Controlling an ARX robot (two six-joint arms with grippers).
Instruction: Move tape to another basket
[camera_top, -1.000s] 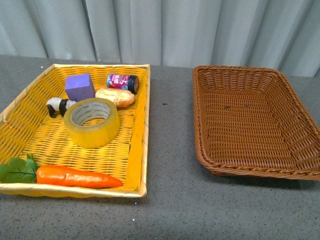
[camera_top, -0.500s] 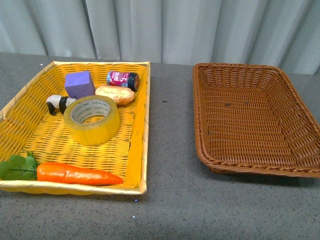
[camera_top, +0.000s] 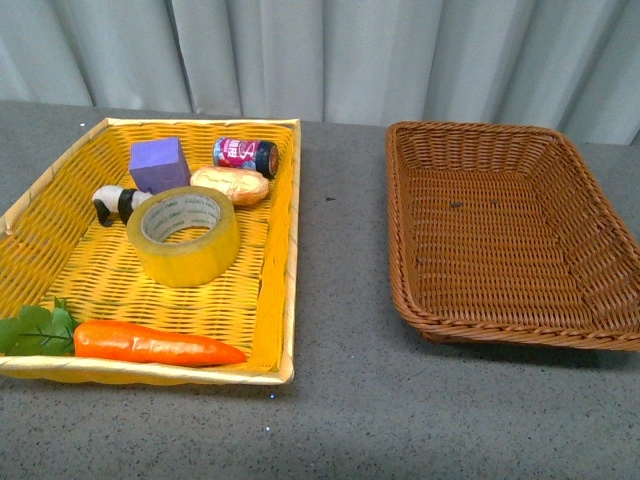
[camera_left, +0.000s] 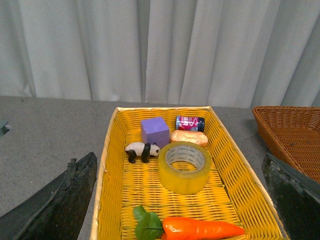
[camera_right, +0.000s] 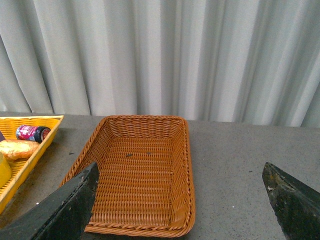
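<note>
Tape (camera_top: 183, 238) unmoved; left end effector (camera_left: 178, 157), right end effector (camera_right: 180, 166) wide open.

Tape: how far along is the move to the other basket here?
Nothing done yet: the tape lies in the yellow basket, and the brown basket holds none. Nothing in hand: left gripper and right gripper are open. Remaining: grasp, carry, release.

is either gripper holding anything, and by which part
Nothing is held. The left gripper and right gripper are open and empty; the tape lies in the yellow basket.
</note>
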